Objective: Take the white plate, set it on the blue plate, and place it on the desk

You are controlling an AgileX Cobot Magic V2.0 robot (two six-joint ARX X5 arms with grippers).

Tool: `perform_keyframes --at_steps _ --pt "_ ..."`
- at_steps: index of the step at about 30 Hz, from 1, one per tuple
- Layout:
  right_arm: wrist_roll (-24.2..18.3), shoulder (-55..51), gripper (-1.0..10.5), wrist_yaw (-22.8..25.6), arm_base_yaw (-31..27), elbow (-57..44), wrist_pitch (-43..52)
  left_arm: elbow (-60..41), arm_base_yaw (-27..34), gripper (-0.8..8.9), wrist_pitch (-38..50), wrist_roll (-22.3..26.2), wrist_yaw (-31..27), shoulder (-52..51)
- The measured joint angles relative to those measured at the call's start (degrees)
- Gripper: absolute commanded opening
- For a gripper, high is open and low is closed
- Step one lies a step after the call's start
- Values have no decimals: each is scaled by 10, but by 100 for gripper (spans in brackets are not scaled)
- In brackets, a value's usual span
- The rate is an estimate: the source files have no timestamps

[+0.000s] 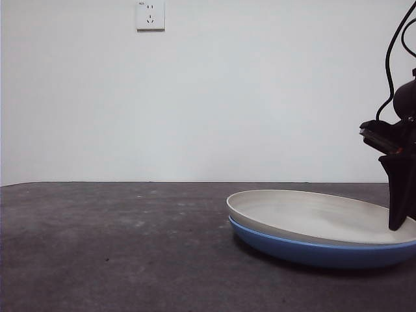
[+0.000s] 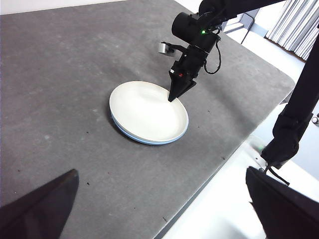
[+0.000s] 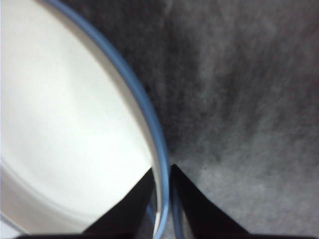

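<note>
A: What lies on the desk (image 1: 117,247), left to right?

B: Bare tabletop, then the white plate (image 1: 318,216) nested in the blue plate (image 1: 312,252). At their right edge, the right gripper (image 3: 163,174) pinches both rims, one jaw inside, one outside.

A: The other arm?

B: The left gripper (image 2: 159,209) waits well apart, spread wide, holding nothing.

Right gripper (image 2: 174,95) pointing down at a slant, jaws nearly closed, pinching the near rim of the white plate (image 2: 144,107), left gripper (image 2: 164,204) hanging well back from it, jaws spread wide
</note>
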Motion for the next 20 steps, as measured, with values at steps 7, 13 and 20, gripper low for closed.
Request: perform_keyframes --at_steps 7,13,20 --pt "2 1 9 0 -1 1 -2 0 0 564 0 0 0 0" --pt "7 0 9 6 1 31 -29 0 0 564 0 0 0 0" --pt "31 -3 9 4 31 96 -49 0 0 564 0 0 0 0"
